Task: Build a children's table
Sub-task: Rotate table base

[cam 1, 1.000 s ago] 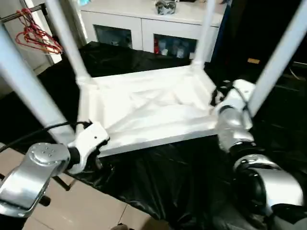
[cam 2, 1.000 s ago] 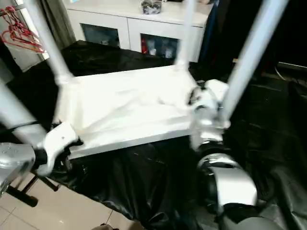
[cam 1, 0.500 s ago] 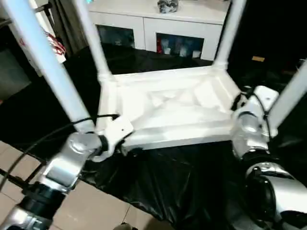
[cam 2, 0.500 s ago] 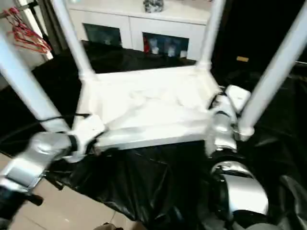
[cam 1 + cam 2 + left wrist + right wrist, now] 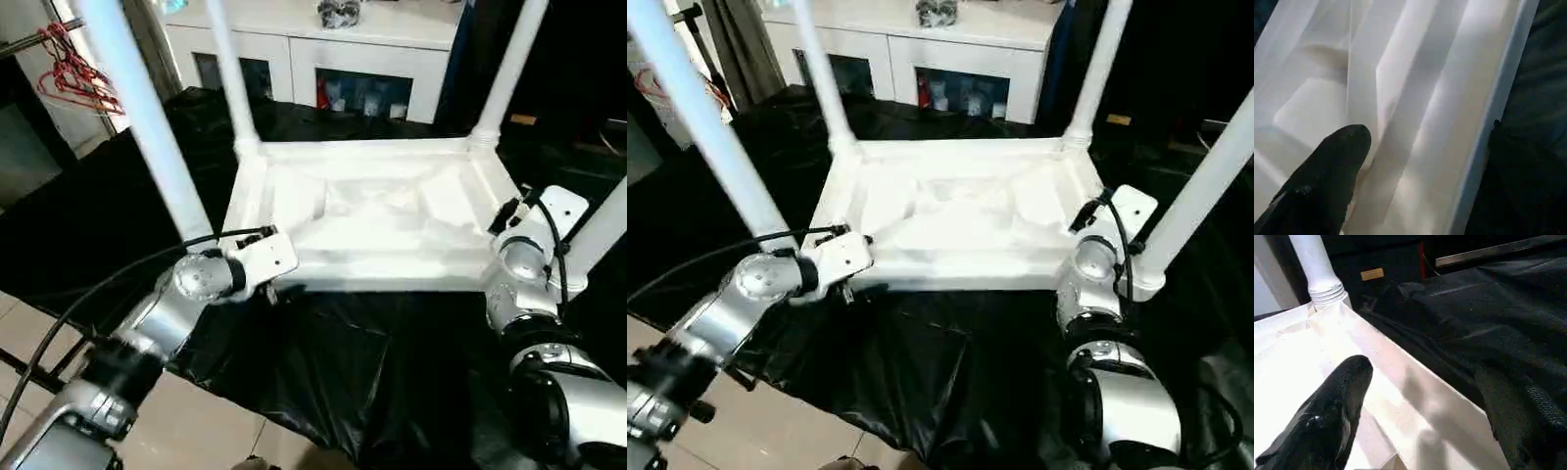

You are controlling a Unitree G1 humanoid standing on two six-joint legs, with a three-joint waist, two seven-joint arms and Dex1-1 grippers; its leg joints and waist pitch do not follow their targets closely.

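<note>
on the black-draped bench (image 5: 323, 372) both pincers stand spread astride the rim of the upturned white plastic rectangular tabletop (image 5: 382, 225), left pincer (image 5: 1422, 142) at its near-left corner, right pincer (image 5: 1425, 396) at the near-right, with four round white tube legs (image 5: 230, 73) rising beyond.
</note>
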